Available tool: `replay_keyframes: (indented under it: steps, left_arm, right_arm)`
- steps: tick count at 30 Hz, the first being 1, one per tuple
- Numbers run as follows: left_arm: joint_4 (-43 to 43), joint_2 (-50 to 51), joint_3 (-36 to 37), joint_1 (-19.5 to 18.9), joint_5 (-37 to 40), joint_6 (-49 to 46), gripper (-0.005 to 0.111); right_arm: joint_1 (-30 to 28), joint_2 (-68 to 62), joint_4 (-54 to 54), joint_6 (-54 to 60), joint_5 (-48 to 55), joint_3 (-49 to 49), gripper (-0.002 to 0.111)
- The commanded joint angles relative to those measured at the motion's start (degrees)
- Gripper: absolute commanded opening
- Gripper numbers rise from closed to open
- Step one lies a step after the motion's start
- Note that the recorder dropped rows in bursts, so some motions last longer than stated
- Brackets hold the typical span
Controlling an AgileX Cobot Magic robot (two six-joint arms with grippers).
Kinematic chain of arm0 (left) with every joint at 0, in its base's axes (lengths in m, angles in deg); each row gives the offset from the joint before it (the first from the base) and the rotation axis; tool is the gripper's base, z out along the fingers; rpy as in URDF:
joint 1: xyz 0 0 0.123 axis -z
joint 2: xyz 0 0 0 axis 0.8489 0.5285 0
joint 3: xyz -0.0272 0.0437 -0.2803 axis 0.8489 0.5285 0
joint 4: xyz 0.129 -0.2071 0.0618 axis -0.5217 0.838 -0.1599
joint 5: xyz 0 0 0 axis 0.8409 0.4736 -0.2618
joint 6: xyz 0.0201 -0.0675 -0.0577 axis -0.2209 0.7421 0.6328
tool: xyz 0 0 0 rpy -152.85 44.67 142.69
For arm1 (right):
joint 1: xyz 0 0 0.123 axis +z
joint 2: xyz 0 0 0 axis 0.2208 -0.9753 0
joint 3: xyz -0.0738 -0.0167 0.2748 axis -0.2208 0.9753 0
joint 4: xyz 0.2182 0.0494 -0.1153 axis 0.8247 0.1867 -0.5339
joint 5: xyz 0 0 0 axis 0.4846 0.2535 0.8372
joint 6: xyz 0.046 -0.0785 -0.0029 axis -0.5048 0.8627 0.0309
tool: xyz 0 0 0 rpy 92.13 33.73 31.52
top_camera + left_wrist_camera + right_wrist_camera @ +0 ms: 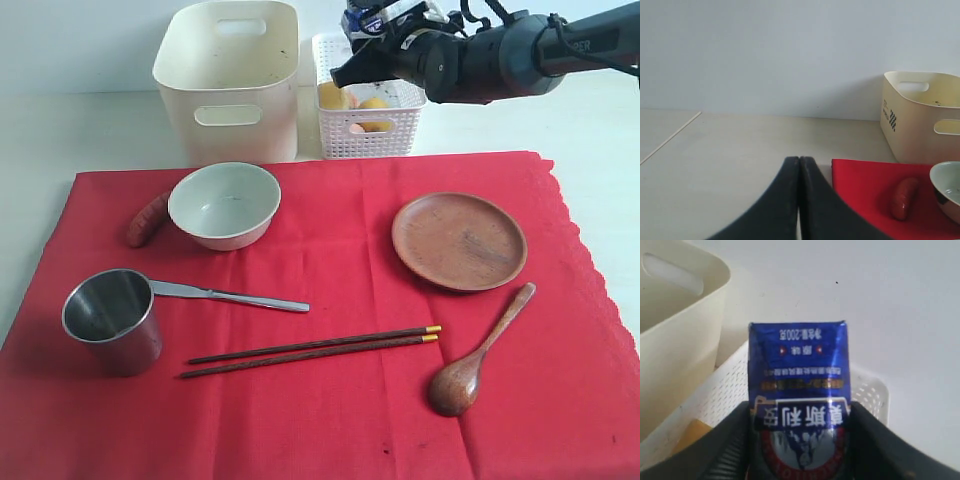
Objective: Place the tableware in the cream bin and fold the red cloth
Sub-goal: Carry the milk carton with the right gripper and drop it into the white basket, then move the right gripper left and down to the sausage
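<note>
Between the dark fingers of the right pincer (800, 450) is a blue milk carton (797, 370), with the jaws standing wide around it. In the exterior view this pincer is seen raised above the white perforated basket (365, 140), in which yellow items (350, 98) are lying. The left pincer (799, 200) is shown fully closed, its fingers pressed together with nothing between them, over the bare tabletop (60, 130) just beside the cloth's corner.

The red cloth (330, 430) is spread flat and unfolded on the tabletop, its scalloped edge on the right of the exterior view. The cream bin (230, 120) is placed upright just behind the cloth's far edge, to the left of the basket.

All the tableware is found on the cloth, outside the bin. The cream bowl (224, 205) is set upright near the far left, with a sausage (147, 220) touching its left side. The steel cup (112, 320) is stood at the near left, and the steel knife (235, 296) is laid beside it, pointing right. The dark chopsticks (310, 350) are laid side by side near the middle, yellow tips to the right. The round wooden plate (459, 241) is placed at the right, and the wooden spoon (480, 355) is laid just in front of it.
</note>
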Motion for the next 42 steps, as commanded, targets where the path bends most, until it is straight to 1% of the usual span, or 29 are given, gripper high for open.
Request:
replay_keyframes:
  steps: [1,3,4,6,10,12,23,28,30,32,34,42]
  left_arm:
    - [-0.36,-0.3,0.13,-0.07,-0.11,-0.22,0.0]
    - [-0.36,-0.3,0.13,-0.07,-0.11,-0.22,0.0]
    - [-0.36,-0.3,0.13,-0.07,-0.11,-0.22,0.0]
    - [-0.36,-0.3,0.13,-0.07,-0.11,-0.22,0.0]
    - [-0.36,-0.3,0.13,-0.07,-0.11,-0.22,0.0]
    - [-0.36,-0.3,0.13,-0.07,-0.11,-0.22,0.0]
    - [-0.36,-0.3,0.13,-0.07,-0.11,-0.22,0.0]
    - [-0.36,-0.3,0.13,-0.07,-0.11,-0.22,0.0]
    - [-0.36,-0.3,0.13,-0.07,-0.11,-0.22,0.0]
    - [-0.36,-0.3,0.13,-0.07,-0.11,-0.22,0.0]
    - [-0.36,-0.3,0.13,-0.07,-0.11,-0.22,0.0]
    - [-0.36,-0.3,0.13,-0.07,-0.11,-0.22,0.0]
  right_arm:
    - [-0.2,-0.21,0.17,-0.21,-2.87,-0.82,0.068]
    - [-0.2,-0.56,0.17,-0.21,-2.87,-0.82,0.077]
    - [-0.2,-0.68,1.1,-0.21,-2.87,-0.82,0.079]
    - [-0.2,-0.68,4.25,-0.21,-2.87,-0.82,0.081]
    - [-0.2,0.02,5.71,-0.21,-2.25,-0.82,0.081]
    - [-0.2,1.25,5.71,-0.21,-0.03,-0.82,0.081]
    - [-0.2,11.82,5.58,0.37,20.2,-0.82,0.081]
    - [-0.2,15.13,5.58,1.76,27.7,-0.82,0.081]
    - [-0.2,15.97,5.58,1.76,29.76,-0.82,0.079]
    - [-0.2,16.74,5.58,1.85,31.35,-0.82,0.073]
    - [-0.2,17.48,5.58,3.39,32.69,-0.82,0.064]
    - [-0.2,19.36,5.7,3.48,37.29,-0.57,0.003]
